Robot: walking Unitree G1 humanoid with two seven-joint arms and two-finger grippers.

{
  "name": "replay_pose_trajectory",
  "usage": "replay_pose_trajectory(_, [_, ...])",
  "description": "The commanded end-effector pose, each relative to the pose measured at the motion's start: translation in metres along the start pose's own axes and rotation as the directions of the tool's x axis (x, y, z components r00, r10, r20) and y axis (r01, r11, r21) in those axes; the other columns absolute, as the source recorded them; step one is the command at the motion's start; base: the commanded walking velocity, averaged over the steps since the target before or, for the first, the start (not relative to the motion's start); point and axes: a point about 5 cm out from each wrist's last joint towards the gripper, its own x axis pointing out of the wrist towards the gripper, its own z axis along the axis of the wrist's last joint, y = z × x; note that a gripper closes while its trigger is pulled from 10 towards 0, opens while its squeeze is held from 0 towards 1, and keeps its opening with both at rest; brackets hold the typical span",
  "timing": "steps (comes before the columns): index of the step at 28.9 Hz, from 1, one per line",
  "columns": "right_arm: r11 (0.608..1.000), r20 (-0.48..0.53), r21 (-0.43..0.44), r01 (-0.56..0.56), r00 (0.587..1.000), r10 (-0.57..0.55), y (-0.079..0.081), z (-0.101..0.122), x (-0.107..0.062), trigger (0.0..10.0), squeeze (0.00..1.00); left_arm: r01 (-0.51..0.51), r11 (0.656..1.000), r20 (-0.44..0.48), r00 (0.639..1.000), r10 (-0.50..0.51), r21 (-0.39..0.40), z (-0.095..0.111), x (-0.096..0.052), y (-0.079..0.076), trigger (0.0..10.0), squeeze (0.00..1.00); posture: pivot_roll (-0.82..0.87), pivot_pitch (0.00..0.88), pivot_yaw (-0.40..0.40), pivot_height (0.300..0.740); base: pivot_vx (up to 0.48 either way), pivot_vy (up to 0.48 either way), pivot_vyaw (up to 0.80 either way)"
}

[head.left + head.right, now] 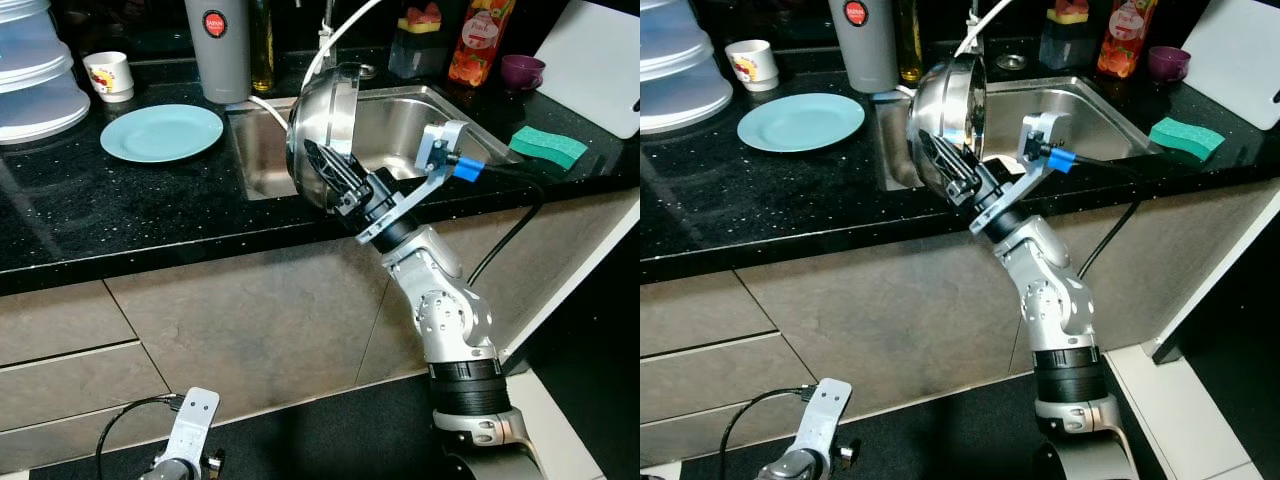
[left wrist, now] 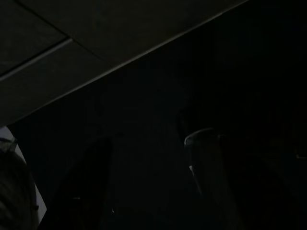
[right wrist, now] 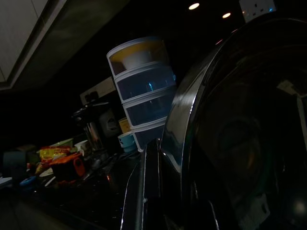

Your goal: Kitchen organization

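Right gripper (image 1: 325,170) is clamping the rim of a steel bowl (image 1: 322,125), holding it tilted on edge over the sink (image 1: 420,125), near the front lip. One finger is lying against the outside of the bowl, the other is hidden inside. In the right wrist view the bowl (image 3: 230,143) is taking up most of the frame, dark and hard to read; a stack of tubs (image 3: 141,91) is showing past it. Left arm is hanging idle down by the cabinet front; left gripper (image 2: 144,191) is barely visible in the dark wrist view, can't tell if it's open. On the counter (image 1: 120,210): plate (image 1: 162,132), mug (image 1: 108,75), tumbler (image 1: 218,45), sponge (image 1: 548,146). Bottles behind the sink are cut off at the top.
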Motion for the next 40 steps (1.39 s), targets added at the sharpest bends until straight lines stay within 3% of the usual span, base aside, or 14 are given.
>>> replay_pose_trajectory(1, [1.0,0.029,0.021,-0.021,0.999,0.021,0.005,0.005,-0.002,10.0,0.0,-0.003,1.0,-0.034,0.999,0.003,-0.003,-0.009,-0.001,0.002,10.0,0.0,0.06,0.0,0.012,0.74,0.0,0.0,0.0])
replay_pose_trajectory(18, [0.981,0.058,0.101,-0.166,0.985,0.161,0.027,0.009,-0.002,10.0,0.0,0.027,1.0,-0.055,0.998,-0.027,0.006,-0.009,-0.002,0.003,10.0,0.0,0.05,0.0,0.028,0.74,0.0,-0.065,0.0])
replay_pose_trajectory(24, [0.979,0.054,0.11,-0.174,0.984,0.169,0.031,0.007,-0.003,10.0,0.0,0.029,1.0,-0.054,0.998,-0.028,0.009,-0.01,-0.002,0.004,10.0,0.0,0.04,0.0,0.031,0.74,0.0,-0.476,0.0])
replay_pose_trajectory(40, [0.977,-0.028,0.094,-0.193,0.98,0.197,0.039,-0.006,-0.004,10.0,0.0,0.023,1.0,-0.053,0.998,-0.023,0.009,-0.011,-0.002,0.002,10.0,0.0,0.04,0.0,0.022,0.74,0.0,0.0,0.0])
